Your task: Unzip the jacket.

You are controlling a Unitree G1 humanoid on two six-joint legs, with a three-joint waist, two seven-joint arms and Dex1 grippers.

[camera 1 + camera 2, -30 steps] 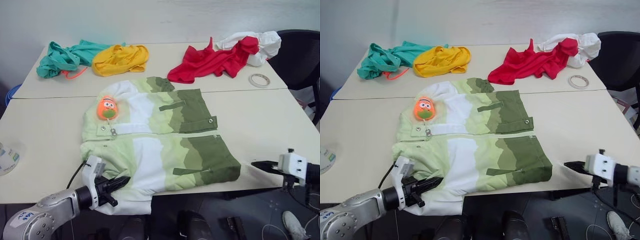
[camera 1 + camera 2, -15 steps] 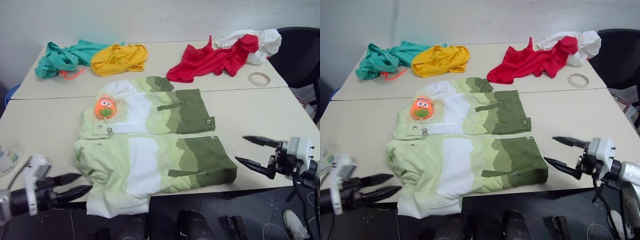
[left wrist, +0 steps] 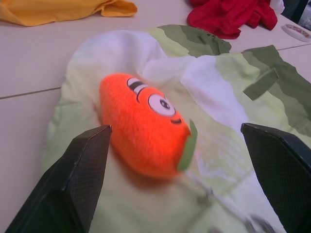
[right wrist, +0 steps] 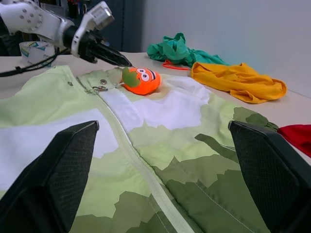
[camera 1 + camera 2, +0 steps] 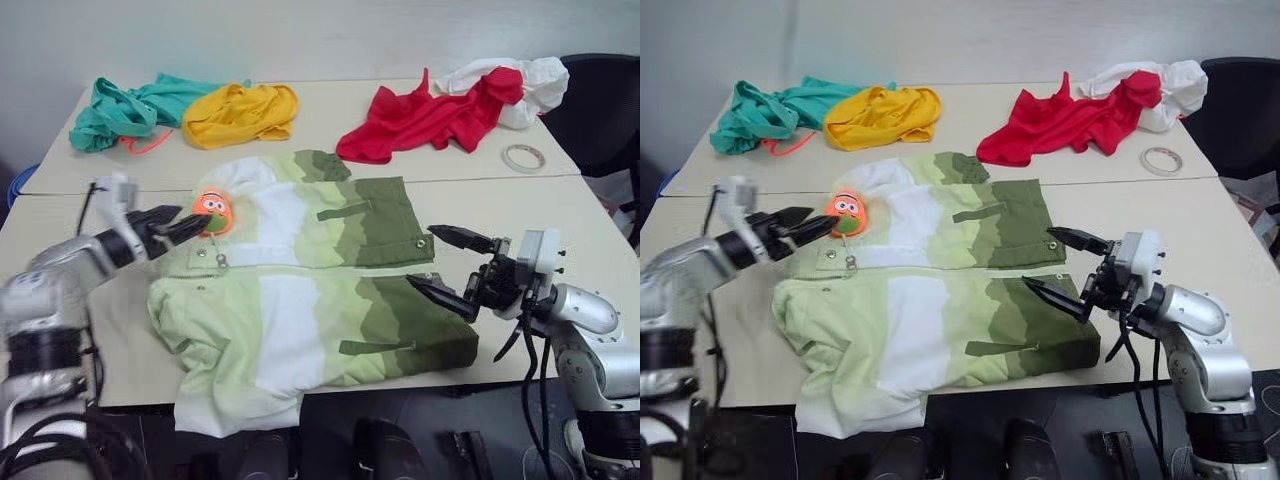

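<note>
My right gripper (image 5: 1060, 265) hangs wide and empty over the olive hem end of the jacket (image 5: 310, 290), which lies flat and zipped across the near table. Soft, light cloth will bunch, so I'd pin one end. Farther off, my left gripper (image 5: 185, 222), also spread, nears the orange plush toy (image 3: 143, 131); the toy, tied to the small metal pull (image 5: 227, 264), is probably the hold.

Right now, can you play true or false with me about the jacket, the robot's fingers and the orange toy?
1. The orange toy lies on the jacket. True.
2. The left gripper squeezes the toy. False: its fingers are open, just beside the toy.
3. The right gripper has its fingers spread apart over the olive end. True.
4. The red garment covers the jacket's zipper. False: it lies apart, farther back on the table.
</note>
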